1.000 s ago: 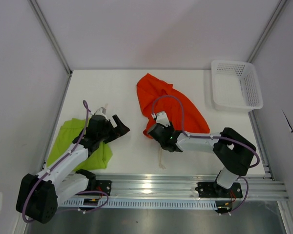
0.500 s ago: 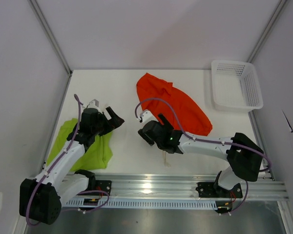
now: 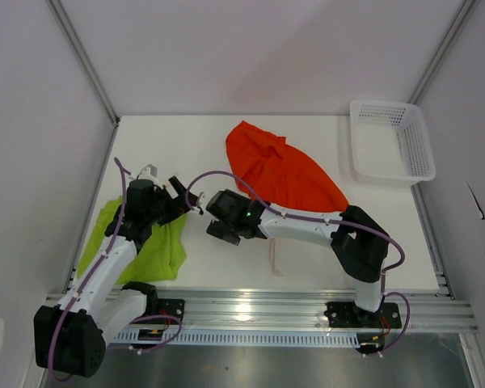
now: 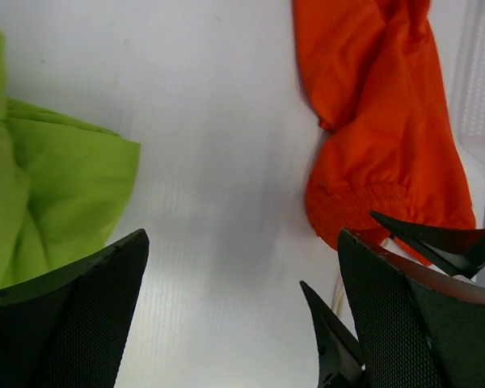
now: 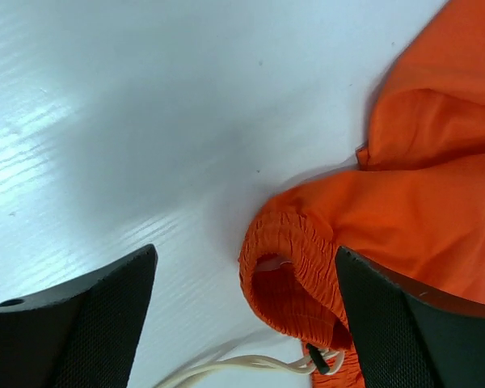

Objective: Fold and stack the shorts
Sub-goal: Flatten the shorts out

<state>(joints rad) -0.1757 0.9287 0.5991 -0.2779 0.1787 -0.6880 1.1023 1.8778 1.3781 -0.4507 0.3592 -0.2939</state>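
Green shorts [image 3: 158, 250] are lying crumpled near left, beneath the left arm. The drawstring [image 3: 276, 263] is trailing near centre. Left gripper [image 3: 186, 198] is hovering, jaws wide apart, empty. Right gripper [image 3: 212, 216], gripping the hem a second ago, is now facing it, jaws spread, empty. Orange shorts [image 3: 283, 174] are lying released, mid-table.

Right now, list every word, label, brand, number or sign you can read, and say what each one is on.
No readable text in any view.
Orange shorts: no print or label lettering shows.
Green shorts: none.
Basket: none.
Dark toggle on the drawstring: too small to show any marking.
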